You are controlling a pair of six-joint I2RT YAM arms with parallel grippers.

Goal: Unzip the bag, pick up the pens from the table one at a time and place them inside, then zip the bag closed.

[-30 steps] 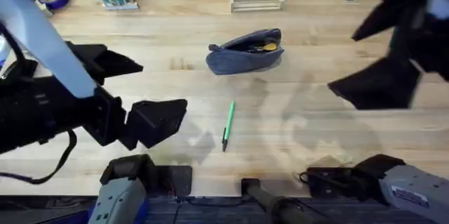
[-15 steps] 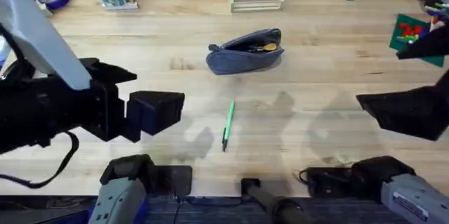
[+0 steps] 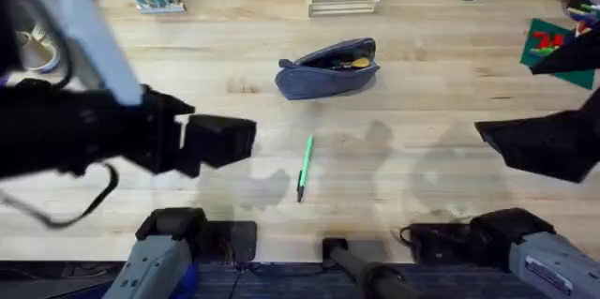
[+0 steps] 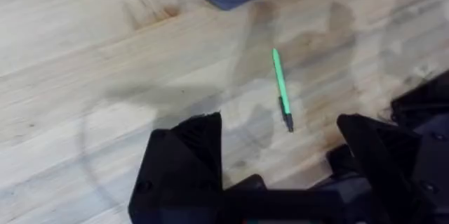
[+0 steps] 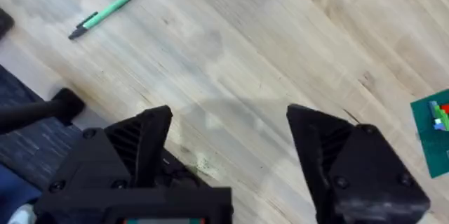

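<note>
**Left gripper (image 4: 280,150): spread, empty, left of green pen**

Right gripper (image 5: 228,143): spread, empty, right side. Pen (image 3: 304,167): flat on table (image 3: 450,102), near-centre. Bag (image 3: 327,67): beyond it, unzipped. Advice: descend straddling mid-barrel, fingers across its length.

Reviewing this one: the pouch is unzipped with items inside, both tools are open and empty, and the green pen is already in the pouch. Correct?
Not quite. The green pen lies on the table, apart from the pouch, as the overhead view shows. The rest holds: the pouch is unzipped with items inside, and the left tool and right tool are open and empty.
</note>
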